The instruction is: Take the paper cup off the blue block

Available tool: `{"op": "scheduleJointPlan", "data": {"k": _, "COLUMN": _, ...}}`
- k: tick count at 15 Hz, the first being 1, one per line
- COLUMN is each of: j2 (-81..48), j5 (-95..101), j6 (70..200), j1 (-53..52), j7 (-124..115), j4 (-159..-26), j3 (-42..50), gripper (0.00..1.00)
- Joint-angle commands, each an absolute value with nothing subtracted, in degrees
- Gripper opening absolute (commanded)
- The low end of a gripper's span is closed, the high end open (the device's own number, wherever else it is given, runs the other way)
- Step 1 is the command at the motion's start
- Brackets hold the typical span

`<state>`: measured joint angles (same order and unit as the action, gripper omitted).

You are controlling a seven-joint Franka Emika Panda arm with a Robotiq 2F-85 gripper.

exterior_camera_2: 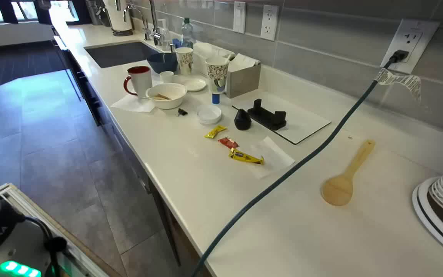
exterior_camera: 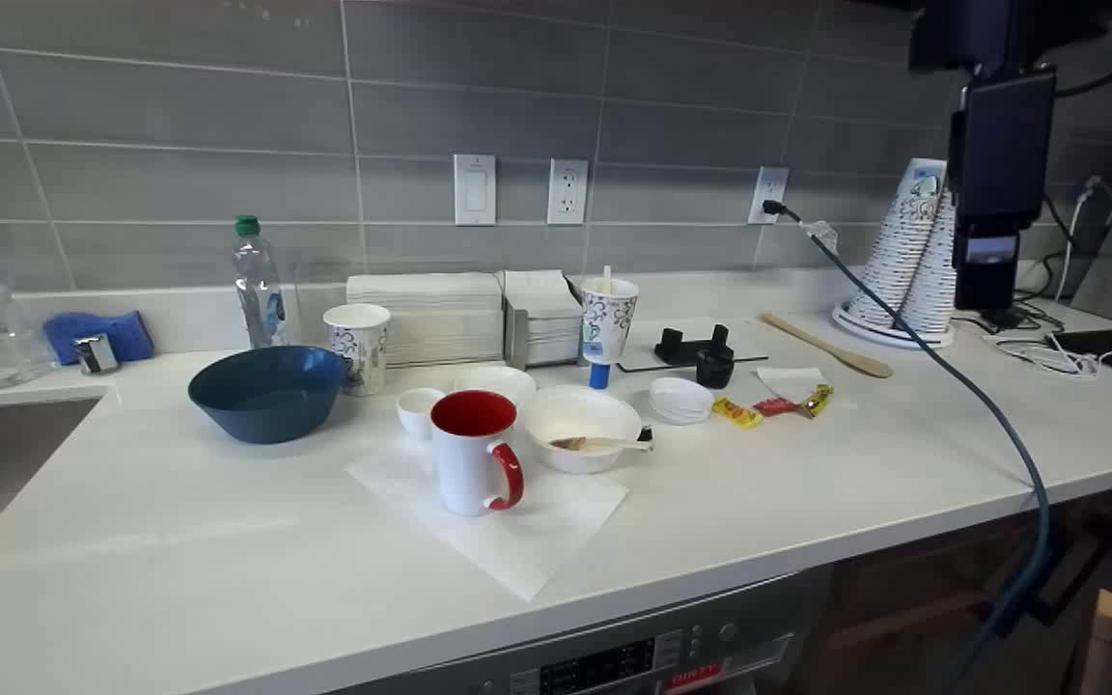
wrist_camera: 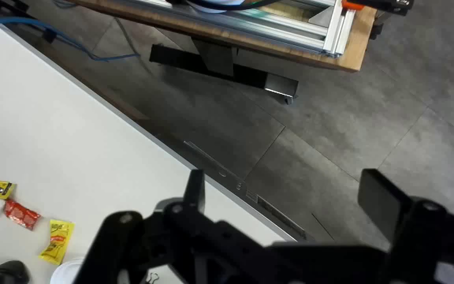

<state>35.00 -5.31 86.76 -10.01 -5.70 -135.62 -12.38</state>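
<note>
Paper cup (exterior_camera: 611, 326) is mouth-up on the blue block (exterior_camera: 598, 375), pale stick (exterior_camera: 607, 278) poking out — I'd swing over slow, pinch the cup's walls lightly, lift straight up. Gripper (wrist_camera: 284, 197) is spread wide, holding nothing; wrist view shows that plainly but misses the cup — both exterior views catch it.

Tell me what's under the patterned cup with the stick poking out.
Under the paper cup is a small blue block, its side visible in both exterior views. The cup covers the block's top, so that can't be seen.
</note>
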Motion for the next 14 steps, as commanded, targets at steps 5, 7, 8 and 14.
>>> {"op": "scheduleJointPlan", "data": {"k": 5, "j2": 34.94, "j5": -5.25, "j6": 86.68, "j1": -10.16, "j7": -5.78, "j4": -135.52, "j3": -12.27, "gripper": 1.0}}
{"op": "scheduleJointPlan", "data": {"k": 7, "j2": 34.94, "j5": -5.25, "j6": 86.68, "j1": -10.16, "j7": -5.78, "j4": -135.52, "j3": -12.27, "gripper": 1.0}}
{"op": "scheduleJointPlan", "data": {"k": 8, "j2": 33.46, "j5": -5.17, "j6": 88.41, "j1": -10.06, "j7": -4.2, "j4": -134.44, "j3": -11.6, "gripper": 1.0}}
{"op": "scheduleJointPlan", "data": {"k": 14, "j2": 22.48, "j5": -9.57, "j6": 103.33, "j1": -9.31, "j7": 5.26, "j4": -128.42, "j3": -4.56, "gripper": 1.0}}
